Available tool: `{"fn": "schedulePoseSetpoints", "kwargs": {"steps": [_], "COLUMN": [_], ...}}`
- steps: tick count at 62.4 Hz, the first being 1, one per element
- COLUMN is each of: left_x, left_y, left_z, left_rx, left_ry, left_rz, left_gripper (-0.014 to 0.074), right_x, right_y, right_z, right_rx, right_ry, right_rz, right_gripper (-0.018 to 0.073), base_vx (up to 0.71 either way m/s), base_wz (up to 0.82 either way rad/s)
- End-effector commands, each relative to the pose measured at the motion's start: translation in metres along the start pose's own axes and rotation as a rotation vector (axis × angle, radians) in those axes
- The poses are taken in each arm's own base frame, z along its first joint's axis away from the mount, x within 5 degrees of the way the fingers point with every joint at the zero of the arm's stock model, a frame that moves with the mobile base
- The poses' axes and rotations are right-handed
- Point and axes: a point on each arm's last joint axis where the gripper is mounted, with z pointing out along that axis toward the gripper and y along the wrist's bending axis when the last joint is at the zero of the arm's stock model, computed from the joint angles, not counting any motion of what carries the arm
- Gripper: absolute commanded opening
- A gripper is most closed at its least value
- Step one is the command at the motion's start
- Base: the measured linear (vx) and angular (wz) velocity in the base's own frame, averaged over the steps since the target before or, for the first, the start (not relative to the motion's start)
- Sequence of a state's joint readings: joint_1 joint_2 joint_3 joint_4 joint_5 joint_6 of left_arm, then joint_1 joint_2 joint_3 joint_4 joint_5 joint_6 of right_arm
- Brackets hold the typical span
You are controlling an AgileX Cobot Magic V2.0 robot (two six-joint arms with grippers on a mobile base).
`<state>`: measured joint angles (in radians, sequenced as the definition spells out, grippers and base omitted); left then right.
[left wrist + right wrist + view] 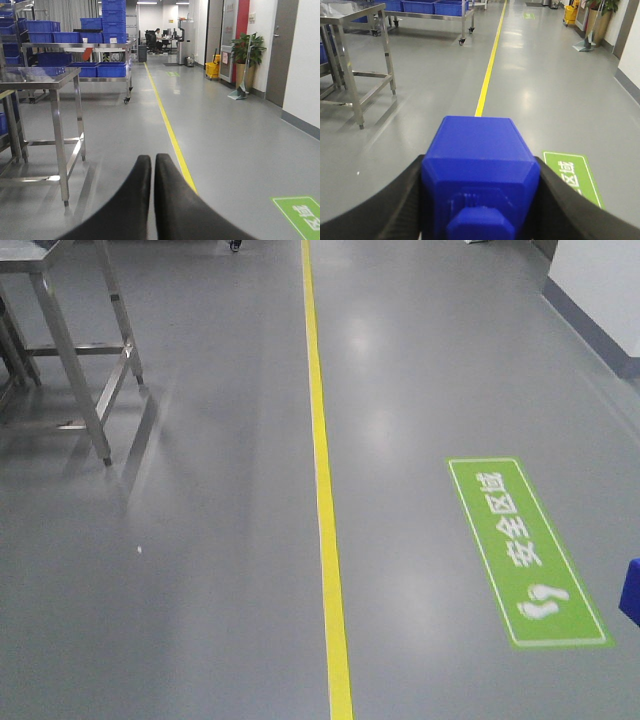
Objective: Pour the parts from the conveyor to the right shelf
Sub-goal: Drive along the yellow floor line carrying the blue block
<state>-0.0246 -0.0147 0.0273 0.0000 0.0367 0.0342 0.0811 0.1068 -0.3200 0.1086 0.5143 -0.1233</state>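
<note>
Clamped between the black fingers point(385, 205) of the right gripper point(481, 162), the blue block point(480, 145) fills the lower middle of the right wrist view. Its square stud faces back toward the wrist, so the stud's axis runs along the gripper's reach and the flat far face points ahead over the floor point(420, 100). The body looks about as wide as it is deep, with no clear long side. Both fingers press its side faces, spread to the block's width.

The left gripper point(152, 160) has its fingers together, tips touching, with nothing between them.

Ahead of the right gripper a yellow line point(490, 60) runs straight away. A green floor sign point(572, 177) lies just to the gripper's right. A steel table point(355, 15) stands well off to the left, and a wheeled steel cart point(435, 16) with blue bins point(420, 5) stands farther ahead-left. A wall point(632, 50) bounds the far right.
</note>
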Motion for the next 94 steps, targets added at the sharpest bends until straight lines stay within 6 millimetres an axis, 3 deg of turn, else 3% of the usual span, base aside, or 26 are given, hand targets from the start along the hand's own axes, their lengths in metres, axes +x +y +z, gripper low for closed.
{"fn": "schedulePoseSetpoints", "kwargs": {"steps": [1,94], "left_x": [0.0028,0.0028], "left_y": [-0.0002,-0.0002], "left_z": [-0.0002,-0.0002], "left_rx": [0.0,0.0], "left_ry": [-0.058,-0.058], "left_rz": [-0.009,-0.009], "left_gripper": [-0.0006,-0.0006], "right_x": [-0.0148,-0.0142], "right_y": [-0.0012,-0.0011], "right_z": [-0.0023,-0.0022], "right_rx": [0.015,0.014], "right_ry": [-0.093,-0.087], "right_rz": [-0.003,-0.003], "right_gripper": [-0.0005,-0.0005], "base_vx": [0.76,0.8], "base_wz": [0.08,0.05]}}
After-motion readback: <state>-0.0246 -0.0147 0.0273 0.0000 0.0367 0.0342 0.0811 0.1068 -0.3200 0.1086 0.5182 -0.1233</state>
